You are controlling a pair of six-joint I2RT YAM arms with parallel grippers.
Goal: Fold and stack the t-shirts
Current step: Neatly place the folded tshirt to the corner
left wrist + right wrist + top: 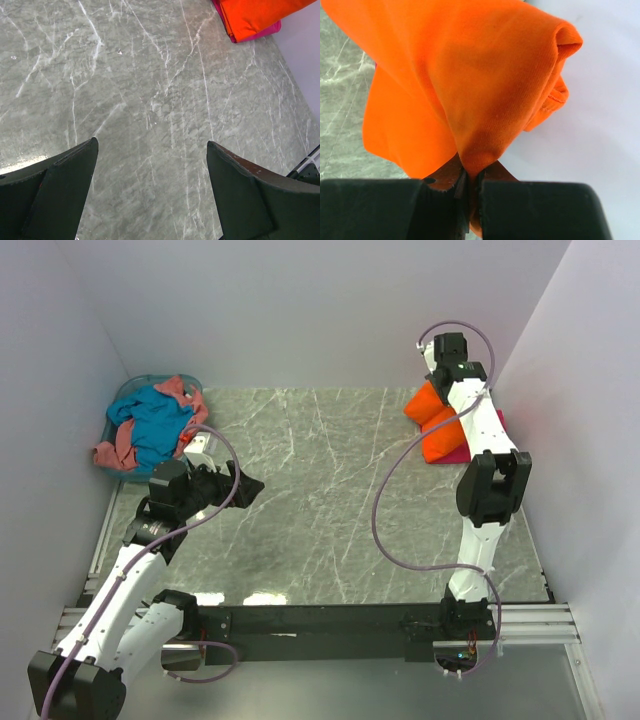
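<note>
The bright orange t-shirt lies bunched at the back right, on top of the magenta-pink t-shirt. My right gripper is shut on a pinch of the orange cloth, which bulges up out of its jaws close to the right wall. The teal-blue t-shirt and the salmon-pink t-shirt lie crumpled in the basket at the back left. My left gripper hovers open over bare table, right of the basket, with nothing between its fingers. Its wrist view shows the orange t-shirt and the magenta-pink edge far off.
The pale blue round basket stands in the back left corner. White walls close in the grey marbled table at the back and on both sides. A black rail runs along the near edge.
</note>
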